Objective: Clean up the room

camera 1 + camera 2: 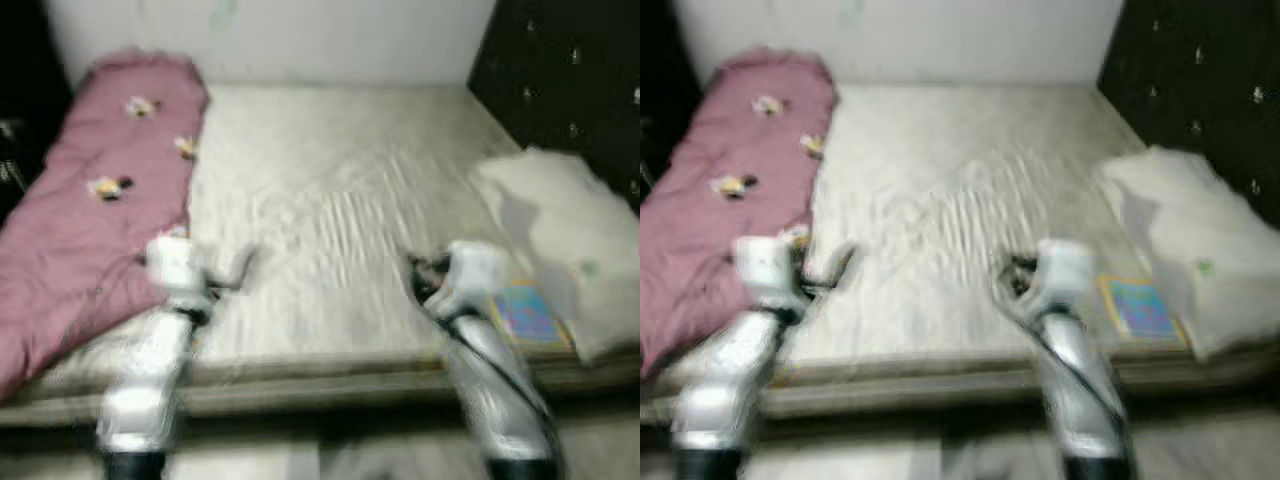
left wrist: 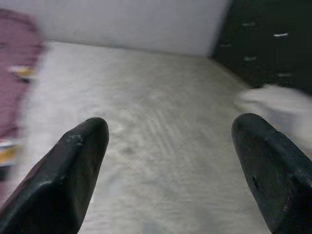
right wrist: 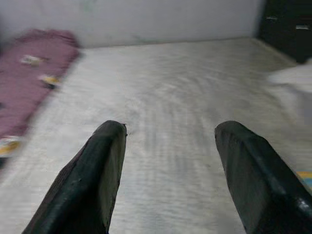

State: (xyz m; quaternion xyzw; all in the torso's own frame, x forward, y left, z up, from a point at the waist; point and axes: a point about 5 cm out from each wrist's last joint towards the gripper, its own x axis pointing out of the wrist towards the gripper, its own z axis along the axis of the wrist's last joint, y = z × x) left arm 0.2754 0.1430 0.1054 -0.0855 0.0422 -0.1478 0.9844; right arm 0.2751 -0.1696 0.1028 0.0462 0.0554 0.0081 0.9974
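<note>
A bed with a cream sheet [image 1: 330,210] lies before me. A pink blanket [image 1: 90,200] with small flower prints covers its left side. A white pillow [image 1: 560,230] rests at the right, and a colourful book [image 1: 525,315] lies on the sheet beside it near the front edge. My left gripper [image 2: 170,161] hovers open over the front left of the sheet, with nothing between its fingers. My right gripper [image 3: 170,165] is open and empty too, held over the front right of the bed, just left of the book. The eye views are blurred.
A white wall [image 1: 300,40] runs behind the bed. A dark studded headboard [image 1: 570,70] stands along the right side. The bed's front edge [image 1: 320,385] lies below the arms, with floor [image 1: 330,460] underneath.
</note>
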